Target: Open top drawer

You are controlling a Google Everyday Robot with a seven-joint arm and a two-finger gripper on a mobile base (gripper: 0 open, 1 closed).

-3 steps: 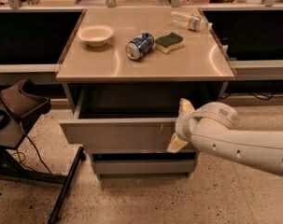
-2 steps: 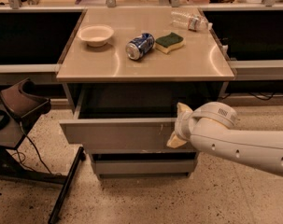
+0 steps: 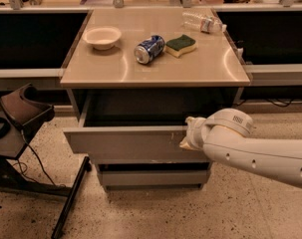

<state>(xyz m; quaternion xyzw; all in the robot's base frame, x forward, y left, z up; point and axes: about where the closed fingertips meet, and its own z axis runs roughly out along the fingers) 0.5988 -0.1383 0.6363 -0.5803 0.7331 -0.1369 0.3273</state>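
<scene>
The top drawer (image 3: 125,144) stands pulled out toward the near side beneath the table (image 3: 190,68), its dark inside showing. The robot's hand (image 3: 190,133) sits at the right end of the drawer front; I cannot tell whether it is gripping. Over the last second the hand has edged slightly left, while the drawer has hardly moved. The opening looks largely done.

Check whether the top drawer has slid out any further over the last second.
No. The top drawer front sits just as far ahead of the tabletop edge as before. The gripper is at the drawer front's right end.
</scene>
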